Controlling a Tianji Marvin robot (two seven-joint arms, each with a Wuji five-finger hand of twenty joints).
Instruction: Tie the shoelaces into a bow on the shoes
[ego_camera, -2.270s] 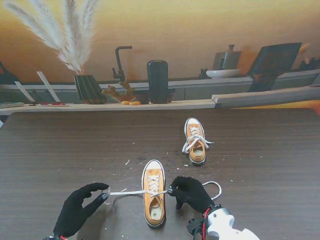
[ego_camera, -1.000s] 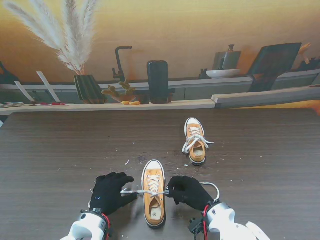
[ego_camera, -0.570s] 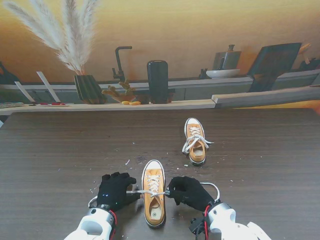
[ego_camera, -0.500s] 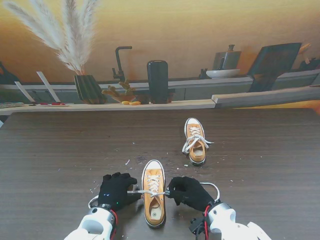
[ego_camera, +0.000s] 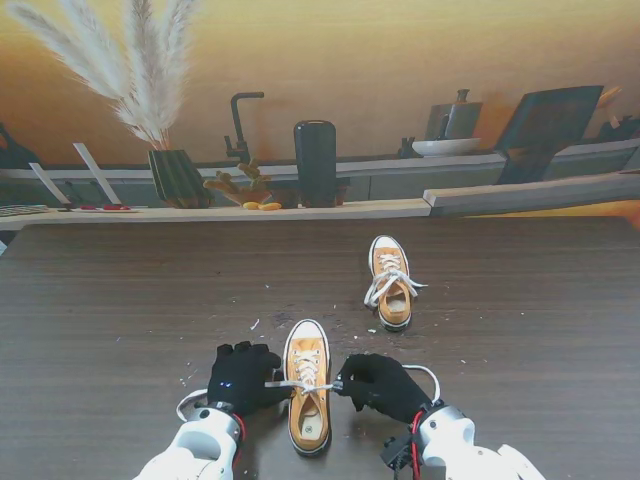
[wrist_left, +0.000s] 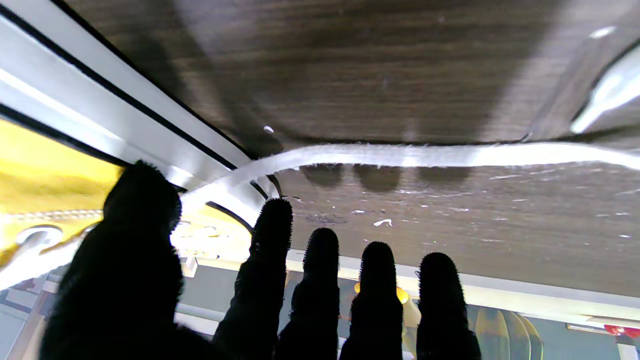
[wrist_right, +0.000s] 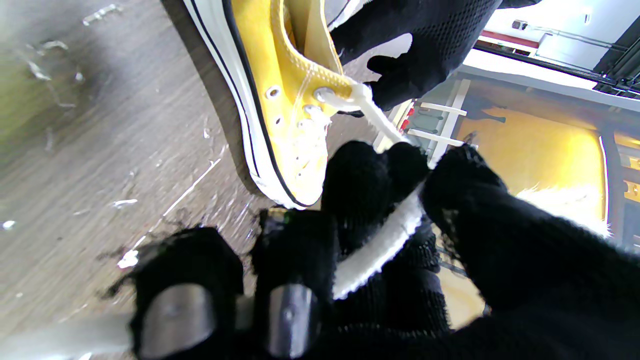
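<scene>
Stand view, left to right. The left hand (ego_camera: 240, 377), black-gloved, rests on the dark wood-grain desk (ego_camera: 120, 300) at 9 o'clock of the near yellow sneaker (ego_camera: 307, 398), just beside its side wall. In the left wrist view its four fingers (wrist_left: 320, 270) stand apart and nearly straight, with the thumb off to one side; the left lace end (wrist_left: 400, 155) runs across past the fingertips and toward the thumb, but whether it is pinched cannot be told. A loose white loop of lace lies on the desk near the left wrist.

The near yellow sneaker sits upright, toe pointing toward 12 o'clock, between the two hands; its white lace stretches sideways from the upper eyelets toward each hand.

The right hand (ego_camera: 380, 384) lies at 3 o'clock of the same sneaker, close to its side. In the right wrist view the thumb and forefinger are pressed together on the right lace end (wrist_right: 380, 240), which runs taut from the top eyelet into the pinch; the other fingers are curled. The slack of this lace arcs over the desk behind the hand.

The second yellow sneaker (ego_camera: 392, 283) stands well apart at about 1 o'clock of the first, its white laces lying loose across its top and sides. Small white flecks dot the desk between the shoes.
</scene>
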